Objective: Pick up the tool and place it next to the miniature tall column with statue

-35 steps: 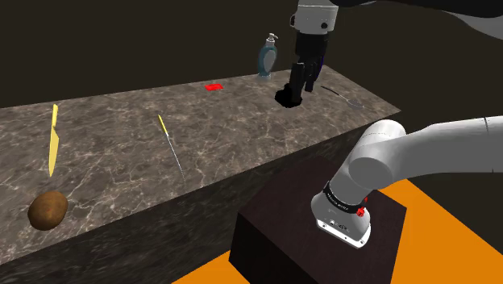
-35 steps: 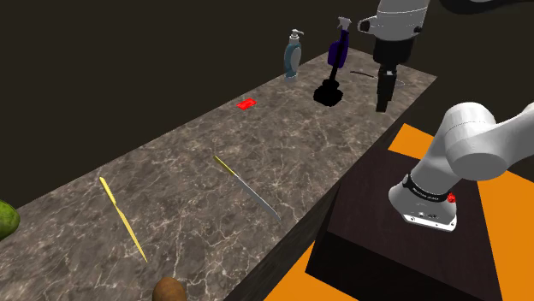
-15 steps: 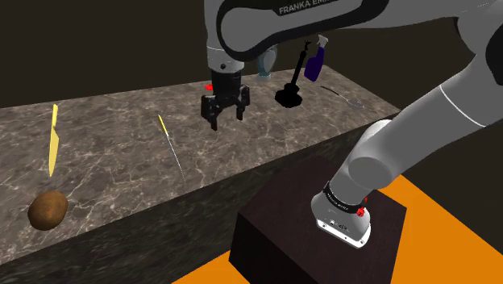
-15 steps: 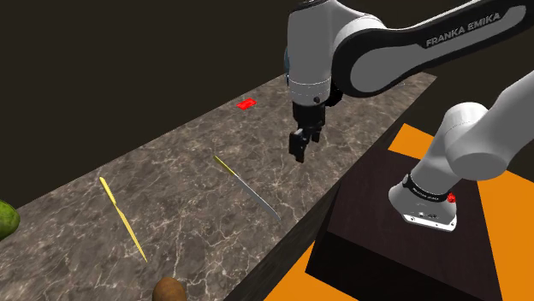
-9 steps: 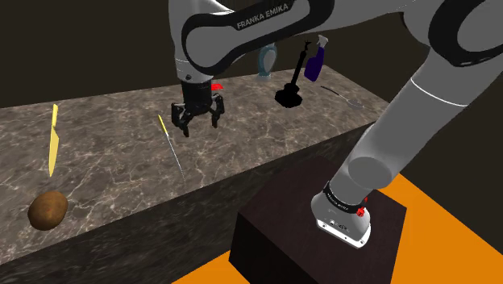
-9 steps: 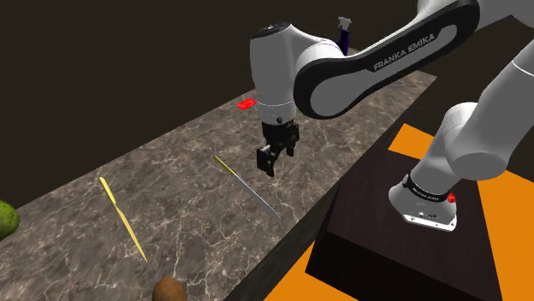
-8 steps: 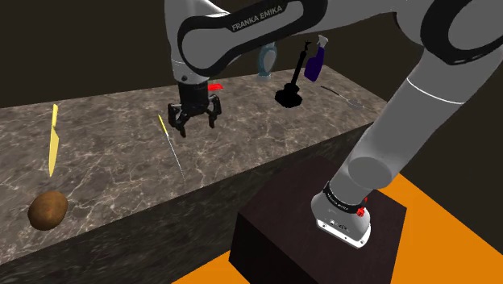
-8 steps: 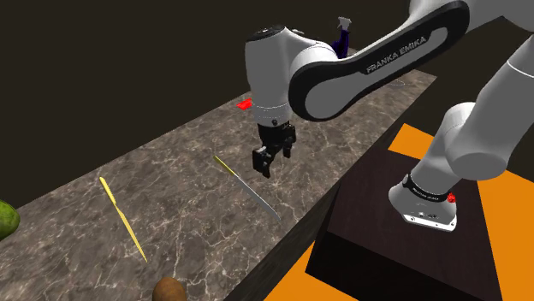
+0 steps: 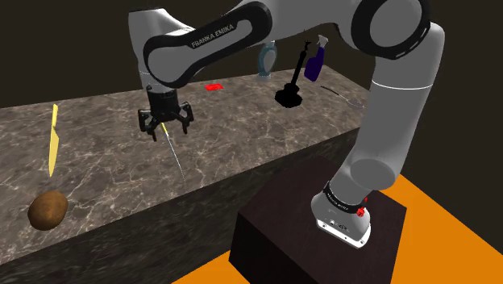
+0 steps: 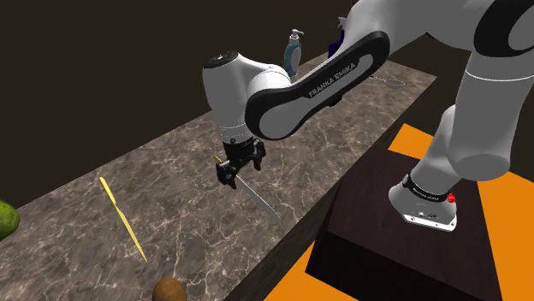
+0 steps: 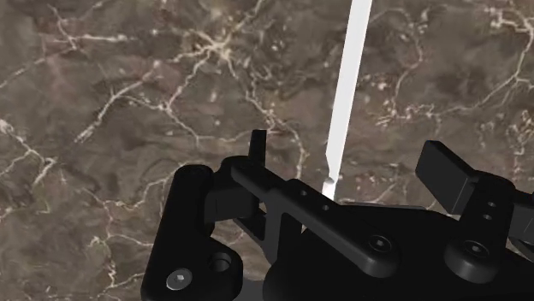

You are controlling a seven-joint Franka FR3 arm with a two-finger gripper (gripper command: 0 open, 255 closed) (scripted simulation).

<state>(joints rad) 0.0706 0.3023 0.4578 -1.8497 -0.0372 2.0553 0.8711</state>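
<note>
Spanning a slim, pointed tool [image 9: 175, 154], the black gripper [image 9: 165, 129] overhangs veined marble [image 9: 242, 121].

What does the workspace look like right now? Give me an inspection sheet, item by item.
Surface: dark veined marble counter.
Job's things: thin tool lies flat beneath the gripper; black column with statue stands upright beside the purple spray bottle.
Clutter: yellow knife, brown potato, red item, soap dispenser.
Grippers: open, fingers straddling the tool, not clasping it.
Cables: nothing seen.
Surroundings: dark stand on orange floor.
</note>
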